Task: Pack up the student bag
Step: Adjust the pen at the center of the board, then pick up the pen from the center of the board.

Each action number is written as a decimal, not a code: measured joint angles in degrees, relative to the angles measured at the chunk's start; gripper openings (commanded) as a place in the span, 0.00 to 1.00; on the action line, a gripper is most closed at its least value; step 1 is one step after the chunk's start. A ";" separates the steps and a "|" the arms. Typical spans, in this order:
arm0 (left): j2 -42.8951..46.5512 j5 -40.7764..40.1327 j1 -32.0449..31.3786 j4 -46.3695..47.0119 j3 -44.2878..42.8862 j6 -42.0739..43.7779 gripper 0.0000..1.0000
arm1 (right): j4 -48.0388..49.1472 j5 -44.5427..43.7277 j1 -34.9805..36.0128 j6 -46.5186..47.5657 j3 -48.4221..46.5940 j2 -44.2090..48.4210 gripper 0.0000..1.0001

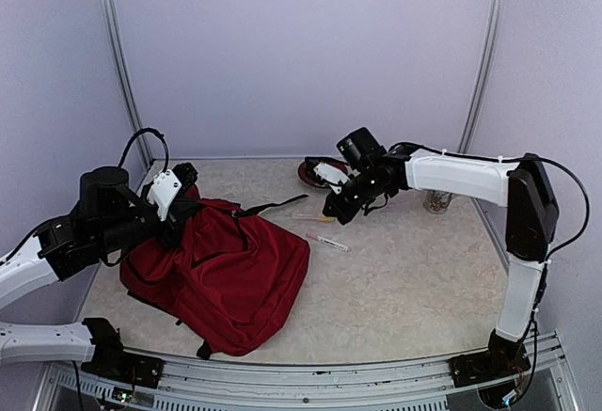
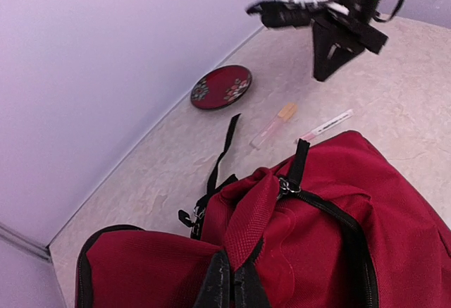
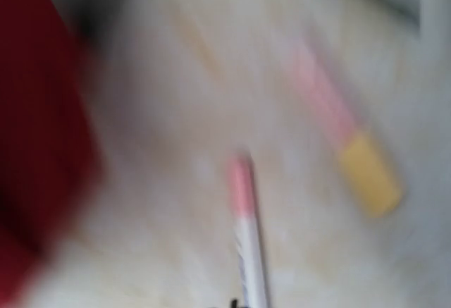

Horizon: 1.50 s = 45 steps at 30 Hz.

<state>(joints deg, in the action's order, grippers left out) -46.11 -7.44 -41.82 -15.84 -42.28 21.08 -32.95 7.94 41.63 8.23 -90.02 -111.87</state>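
— Looking at the left side first: where is the student bag (image 1: 230,275)?

— Lying on the left half of the table (image 1: 414,289). Its top end is lifted toward the left arm and its bottom is close to the near edge.

— And the left gripper (image 2: 231,283)?

— Clenched on a fold of red fabric at the bag's top (in the wrist view the ridge of cloth runs straight in between the black fingers (image 2: 215,287)).

— The right gripper (image 1: 330,213)?

— It hangs above the table beyond the bag's upper right corner, apart from the bag. Its jaws are pressed together to a point, closed on themselves. Its own camera is too blurred to tell more.

— What lies below it?

— A white pen (image 1: 327,242) with a pink cap, flat on the table just beside the bag's edge. A pink tube (image 2: 271,126) with a yellow end lies near it, toward the back wall. Neither touches the gripper.

— What else is there?

— A dark red flowered plate (image 2: 221,87) near the back wall, with a black strap (image 2: 224,146) trailing from the bag toward it. A small patterned cup (image 1: 437,201) stands by the right wall.
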 measured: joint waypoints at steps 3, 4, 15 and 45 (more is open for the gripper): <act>-0.09 4.31 -1.25 -0.04 -0.26 0.04 0.00 | 8.46 5.09 0.26 -0.22 5.11 9.66 0.00; -0.11 5.14 -1.42 -0.04 -0.28 0.04 0.00 | 11.63 6.62 0.63 -0.26 7.13 13.07 0.00; -1.51 -3.26 -1.55 -4.74 -2.71 -1.05 0.00 | 8.63 -0.63 2.08 -3.52 -4.07 1.84 0.50; -1.16 -12.46 1.64 -7.96 -4.04 -1.75 0.00 | -22.93 -10.82 2.03 -4.24 -24.85 -24.46 0.12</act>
<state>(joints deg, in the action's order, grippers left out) -47.27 -19.90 -40.18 -23.79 -46.33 19.33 -55.88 -2.87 43.66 3.99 -114.87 -136.33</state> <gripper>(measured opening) 0.019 0.210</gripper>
